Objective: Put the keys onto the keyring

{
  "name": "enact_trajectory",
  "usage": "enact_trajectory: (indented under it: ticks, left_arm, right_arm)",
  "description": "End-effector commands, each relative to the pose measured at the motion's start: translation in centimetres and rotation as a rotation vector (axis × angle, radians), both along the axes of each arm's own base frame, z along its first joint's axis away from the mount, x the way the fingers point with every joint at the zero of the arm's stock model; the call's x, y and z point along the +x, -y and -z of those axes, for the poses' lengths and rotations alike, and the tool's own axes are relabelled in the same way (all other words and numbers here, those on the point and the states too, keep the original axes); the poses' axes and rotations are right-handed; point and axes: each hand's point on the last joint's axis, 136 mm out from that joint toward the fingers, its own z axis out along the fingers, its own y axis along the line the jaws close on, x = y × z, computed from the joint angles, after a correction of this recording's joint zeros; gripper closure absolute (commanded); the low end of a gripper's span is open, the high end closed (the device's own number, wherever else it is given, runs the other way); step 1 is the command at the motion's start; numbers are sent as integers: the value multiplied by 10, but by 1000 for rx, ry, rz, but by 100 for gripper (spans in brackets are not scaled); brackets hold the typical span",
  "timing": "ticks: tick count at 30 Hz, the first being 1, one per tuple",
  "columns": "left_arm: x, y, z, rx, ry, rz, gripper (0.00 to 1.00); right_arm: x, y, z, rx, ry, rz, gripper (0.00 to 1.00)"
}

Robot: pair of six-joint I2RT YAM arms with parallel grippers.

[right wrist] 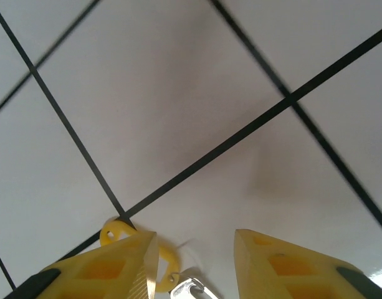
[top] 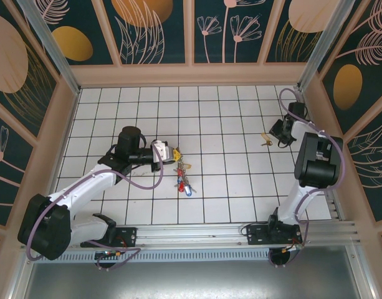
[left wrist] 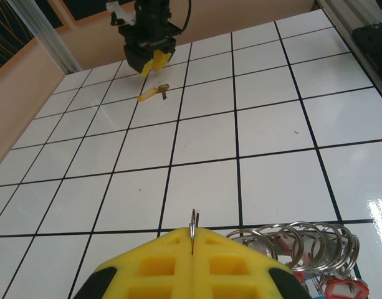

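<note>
Right wrist camera: the yellow-tagged key (right wrist: 123, 227) hides partly behind a yellow finger pad (right wrist: 97, 271), cut off at the bottom edge. Left wrist: the keys (left wrist: 343, 288) run off the frame's lower corner, uncountable.

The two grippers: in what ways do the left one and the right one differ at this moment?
The left gripper is shut, pinching the thin metal edge of the keyring; the right gripper is open and holds nothing. The left gripper is beside the bunch of keys near mid-table; the right gripper is low over a single yellow-tagged key on the table's right side. Both have yellow fingers.
</note>
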Motion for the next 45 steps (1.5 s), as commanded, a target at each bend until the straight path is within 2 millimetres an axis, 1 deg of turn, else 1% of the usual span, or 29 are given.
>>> enact_trajectory:
  ticks: [1, 3, 10, 14, 17, 21, 29, 31, 34, 37, 40, 41, 45]
  left_arm:
    - [1, 1, -17, -25, 57, 12, 100]
    - [2, 2, -16, -29, 50, 14, 100]
    - [2, 2, -16, -30, 49, 16, 100]
    - [0, 2, -13, -24, 42, 21, 100]
    - [-1, 2, -13, -27, 40, 27, 100]
    - [-1, 2, -14, -28, 41, 28, 100]
    - [-3, 3, -12, -30, 32, 35, 100]
    - [-3, 2, -12, -28, 32, 33, 100]
    - [-4, 1, -15, -30, 34, 31, 100]
    - [-7, -2, -11, -5, 39, 28, 100]
    - [-10, -5, -8, 20, 35, 22, 100]
    - [-10, -6, -8, 23, 36, 17, 100]
    - [-13, -9, -6, 24, 42, 10, 100]
  right_arm:
    - [1, -18, 2, 37, -21, -119, 67]
    - [-1, -20, 7, 41, -41, -134, 70]
    - [-15, -28, 15, 52, -79, -175, 70]
    - [-20, -28, 19, 44, -94, -185, 71]
    - [-21, -34, 19, 52, -85, -213, 79]
    - [-21, -41, 13, 48, -66, -246, 82]
    - [-20, -48, 5, 57, -33, -288, 100]
    - [-20, -54, 4, 61, -28, -310, 100]
    - [-23, -76, -1, 71, -16, -393, 100]
    - [-31, -113, -7, 57, -11, -491, 100]
    - [-44, -158, -14, 65, -5, -562, 100]
    - [-50, -176, -14, 68, -6, -589, 100]
    - [-77, -239, -5, 91, -42, -708, 100]
